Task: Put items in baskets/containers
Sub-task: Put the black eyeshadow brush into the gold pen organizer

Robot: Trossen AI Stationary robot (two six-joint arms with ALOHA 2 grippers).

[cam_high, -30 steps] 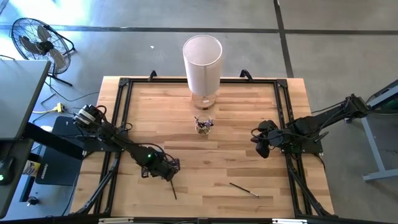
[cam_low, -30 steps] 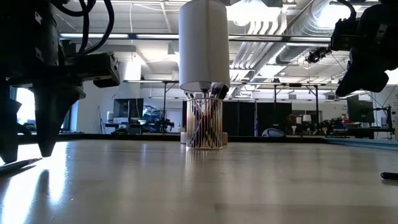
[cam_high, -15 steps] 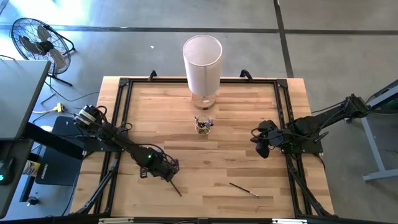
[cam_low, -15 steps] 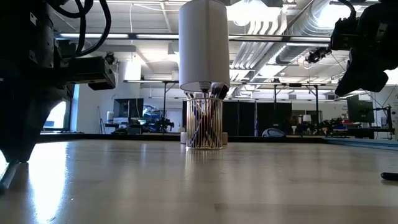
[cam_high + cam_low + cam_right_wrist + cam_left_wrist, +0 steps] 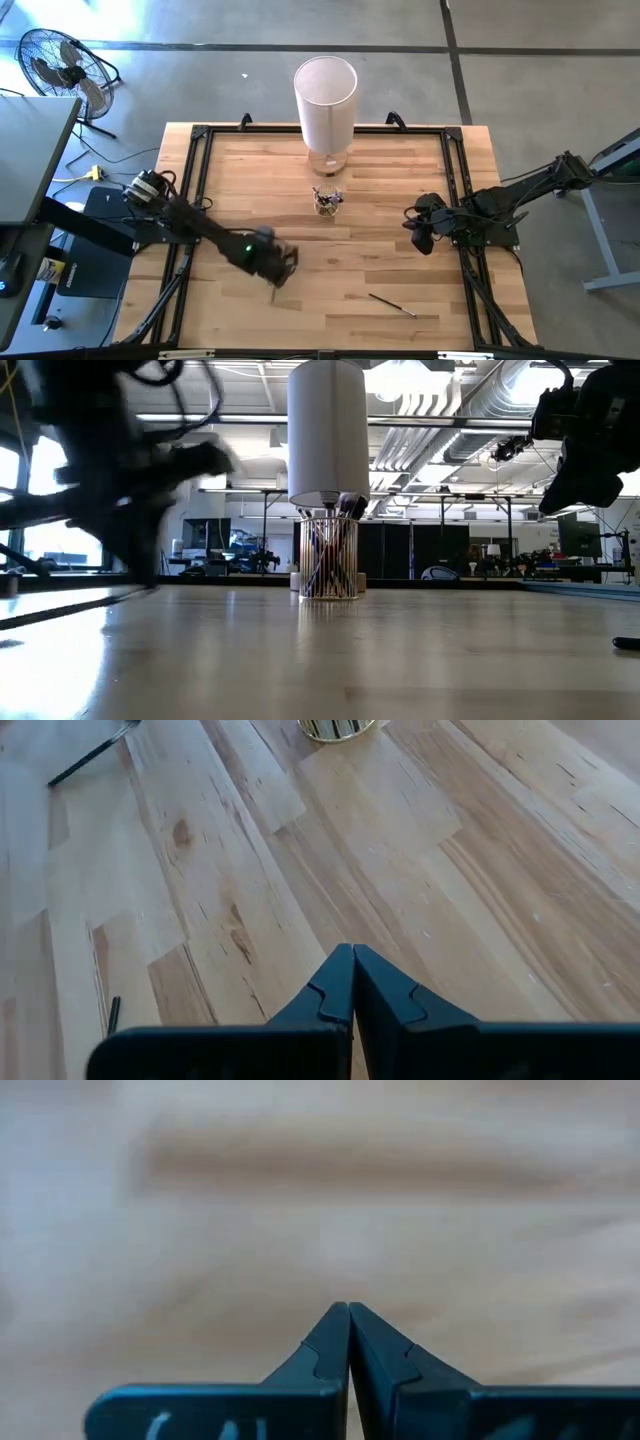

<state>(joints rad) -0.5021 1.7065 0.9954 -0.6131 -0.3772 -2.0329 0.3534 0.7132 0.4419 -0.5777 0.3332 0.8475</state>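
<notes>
Worktop (image 5: pixel 390 190): pale wooden planks, butcher-block pattern, black metal frame along the edges.

Standing on it, far middle: tall white cylinder (image 5: pixel 325 105). Just in front of that, a small gold wire cup (image 5: pixel 326 202) with several brushes upright in it; the low view shows their tips above the rim.

Lying flat, near right: one thin dark brush (image 5: pixel 392 304), well apart from the cup.

Near left: another dark brush (image 5: pixel 273 293) under the left arm, blurred; contact with the wood cannot be told.
</notes>
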